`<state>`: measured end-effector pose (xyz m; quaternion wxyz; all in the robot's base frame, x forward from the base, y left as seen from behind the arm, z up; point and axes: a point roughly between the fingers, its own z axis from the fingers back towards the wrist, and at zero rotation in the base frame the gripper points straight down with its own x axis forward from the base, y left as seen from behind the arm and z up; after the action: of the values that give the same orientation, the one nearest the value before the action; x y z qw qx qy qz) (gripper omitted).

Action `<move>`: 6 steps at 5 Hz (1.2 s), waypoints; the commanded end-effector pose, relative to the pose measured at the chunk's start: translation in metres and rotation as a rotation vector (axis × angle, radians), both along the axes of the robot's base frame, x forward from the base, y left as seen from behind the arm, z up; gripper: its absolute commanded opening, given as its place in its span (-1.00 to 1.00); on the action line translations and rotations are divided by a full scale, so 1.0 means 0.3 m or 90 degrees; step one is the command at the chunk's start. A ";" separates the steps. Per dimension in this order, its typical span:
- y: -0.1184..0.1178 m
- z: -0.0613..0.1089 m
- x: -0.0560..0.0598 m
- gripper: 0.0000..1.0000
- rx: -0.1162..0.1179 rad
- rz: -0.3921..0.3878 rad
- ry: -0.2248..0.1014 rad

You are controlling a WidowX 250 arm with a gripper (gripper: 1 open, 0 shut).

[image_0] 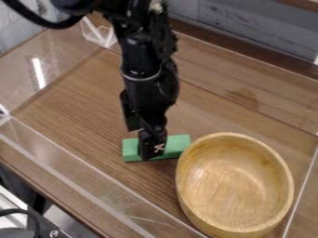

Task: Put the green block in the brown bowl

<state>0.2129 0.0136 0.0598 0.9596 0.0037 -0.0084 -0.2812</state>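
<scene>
Right now the black hand (152, 147) points down over the green block (178, 146), with its fingers standing wide open. The fingertips are down at the block and cover its middle, so green shows on either side of them. Whether they touch it is hidden by the fingers themselves. Above them, the dark arm (137, 28) comes in from the top of the view, and a thick black cable (41, 19) curves off it toward the upper left corner.

The block lies flat on the brown wooden table (87, 102), just beside the bowl (233, 186) and outside it. The bowl is round, light tan wood with a thick rim, and it sits upright to the right of the block in the view, reaching toward the lower edge. Its grain shows on the inside.

Farther out, a small clear, pale-edged thing (97, 33) stands near the upper left, partly behind the arm. A see-through strip (74, 167) runs along the near left side of the table. At the lower left corner there are more black cables (28, 213), and grey boards (255, 33) line the back.
</scene>
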 end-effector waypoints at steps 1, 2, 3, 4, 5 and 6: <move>0.014 0.011 0.019 1.00 -0.002 -0.012 -0.046; 0.016 -0.017 0.023 1.00 -0.005 -0.018 -0.052; 0.018 -0.043 0.027 1.00 -0.007 -0.024 -0.056; 0.020 -0.068 0.031 1.00 -0.010 -0.027 -0.061; 0.024 -0.087 0.035 1.00 -0.012 -0.026 -0.063; 0.025 -0.104 0.037 -1.00 -0.015 -0.024 -0.065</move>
<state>0.2210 0.0193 0.0252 0.9515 0.0042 -0.0523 -0.3031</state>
